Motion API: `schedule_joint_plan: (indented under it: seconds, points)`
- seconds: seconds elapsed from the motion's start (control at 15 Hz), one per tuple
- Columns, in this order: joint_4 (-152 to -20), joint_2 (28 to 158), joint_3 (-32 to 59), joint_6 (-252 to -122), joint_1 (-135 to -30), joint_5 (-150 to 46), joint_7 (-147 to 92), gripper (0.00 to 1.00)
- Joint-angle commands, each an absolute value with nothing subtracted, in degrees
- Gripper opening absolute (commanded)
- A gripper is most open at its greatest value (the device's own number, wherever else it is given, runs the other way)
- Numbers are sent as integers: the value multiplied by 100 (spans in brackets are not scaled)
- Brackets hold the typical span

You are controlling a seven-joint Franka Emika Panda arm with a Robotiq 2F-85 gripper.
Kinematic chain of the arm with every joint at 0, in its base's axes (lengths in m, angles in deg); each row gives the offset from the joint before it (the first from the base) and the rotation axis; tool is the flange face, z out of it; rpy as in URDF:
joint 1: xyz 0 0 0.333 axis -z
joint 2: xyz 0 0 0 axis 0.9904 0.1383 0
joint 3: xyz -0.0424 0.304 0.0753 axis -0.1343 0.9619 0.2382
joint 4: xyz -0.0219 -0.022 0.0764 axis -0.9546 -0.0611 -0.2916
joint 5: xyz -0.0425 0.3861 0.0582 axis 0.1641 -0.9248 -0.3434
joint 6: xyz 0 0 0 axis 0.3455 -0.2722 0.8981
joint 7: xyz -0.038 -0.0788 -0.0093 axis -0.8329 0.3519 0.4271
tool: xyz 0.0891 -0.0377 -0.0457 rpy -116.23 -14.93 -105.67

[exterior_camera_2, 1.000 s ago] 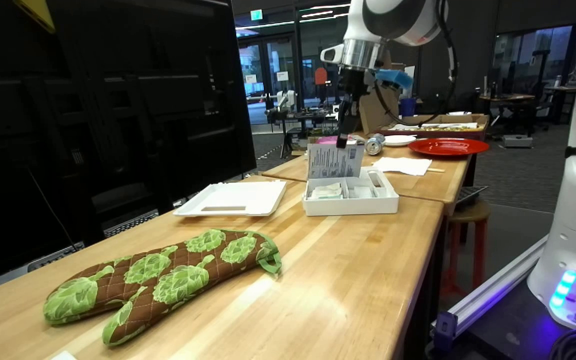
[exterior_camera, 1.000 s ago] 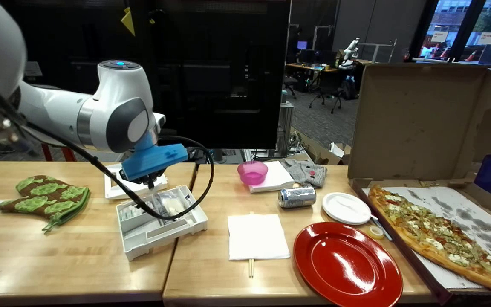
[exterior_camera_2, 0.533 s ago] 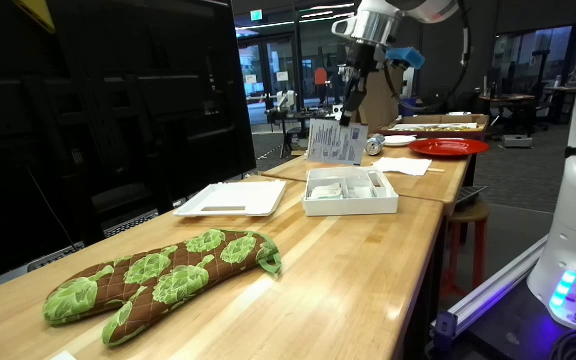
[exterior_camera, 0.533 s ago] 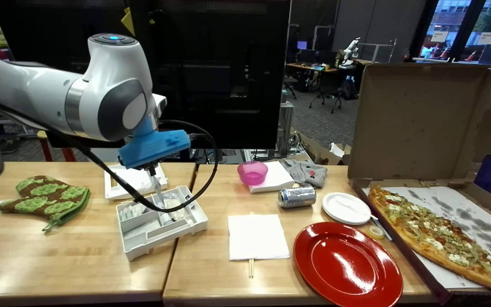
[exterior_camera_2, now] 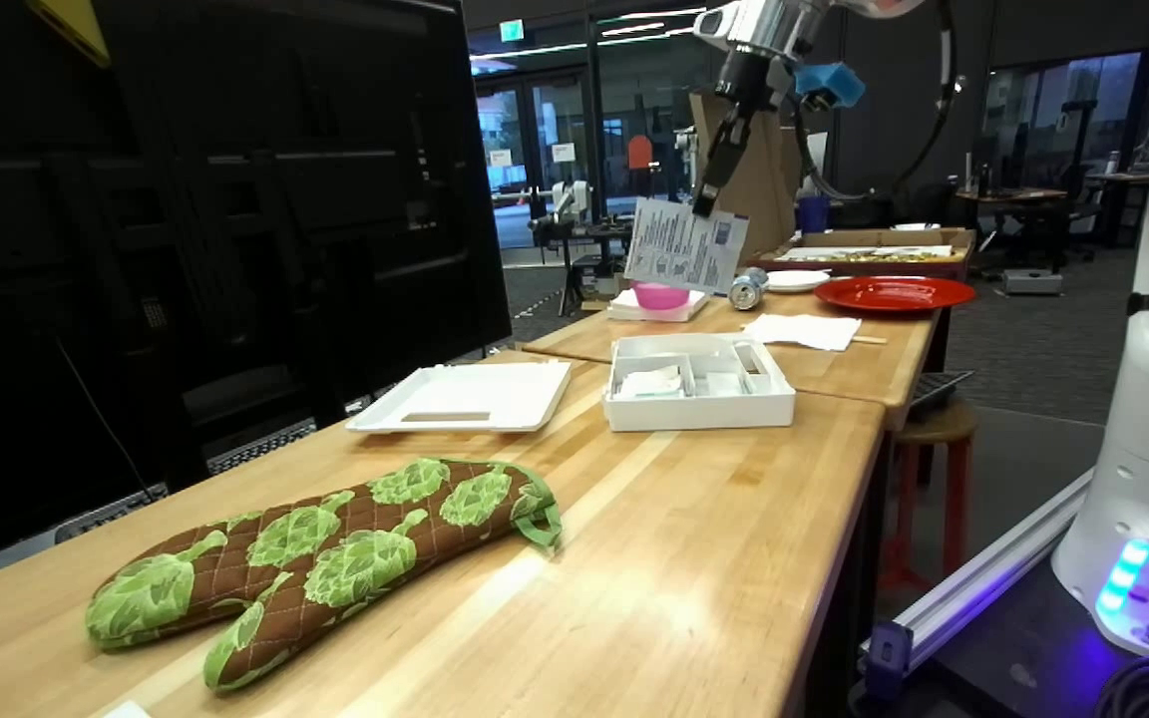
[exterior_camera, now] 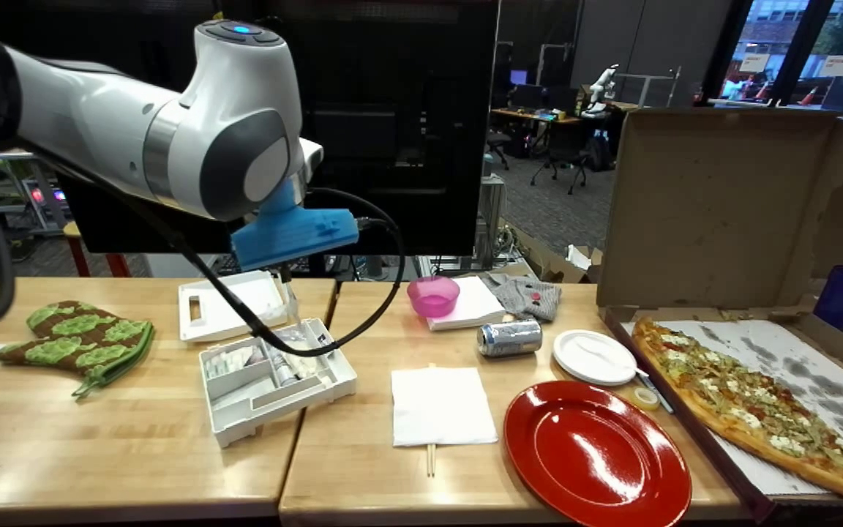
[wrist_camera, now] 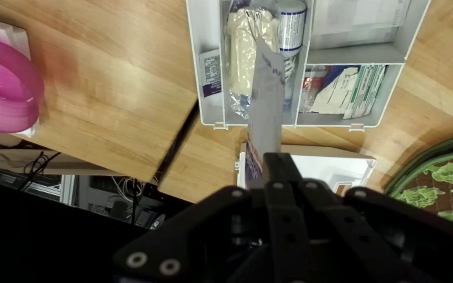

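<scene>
My gripper [exterior_camera_2: 704, 204] is shut on the edge of a flat printed paper packet [exterior_camera_2: 684, 247], which hangs tilted in the air. Seen from the wrist, the packet [wrist_camera: 266, 106] is nearly edge-on, pinched by the black fingertips [wrist_camera: 279, 163], with purple print on its left side. Below it sits a white compartment box [exterior_camera_2: 704, 411] without its lid. In the wrist view the box [wrist_camera: 356, 57] holds a cream-coloured bag [wrist_camera: 242, 59], a white bottle [wrist_camera: 291, 27] and several small packets. In an exterior view the blue cover and a cable hide much of the gripper.
The white lid [exterior_camera_2: 525, 384] lies beside the box. An oven mitt [exterior_camera_2: 355, 538] is on the same table. Across the table seam are a pink bowl [exterior_camera: 434, 296], a can [exterior_camera: 511, 339], a napkin [exterior_camera: 443, 406], a red plate [exterior_camera: 597, 454] and an open pizza box [exterior_camera: 721, 212].
The gripper has lifted the packet up out of the box and carried it toward the pink bowl's side. The arm has tilted; the box and the other objects stay put.
</scene>
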State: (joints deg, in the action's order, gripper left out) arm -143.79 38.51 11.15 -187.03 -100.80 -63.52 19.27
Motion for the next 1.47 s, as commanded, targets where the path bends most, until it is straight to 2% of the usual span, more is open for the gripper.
schedule_joint_plan:
  seconds: [0.0,0.6,1.4]
  points:
    - [-14065,3956,793,-18452,-9967,-6508,2060,0]
    - [-13513,4576,-86,-18129,-9588,-7027,2428,0]
    - [-12616,5991,-473,-17447,-8653,-8294,3106,0]
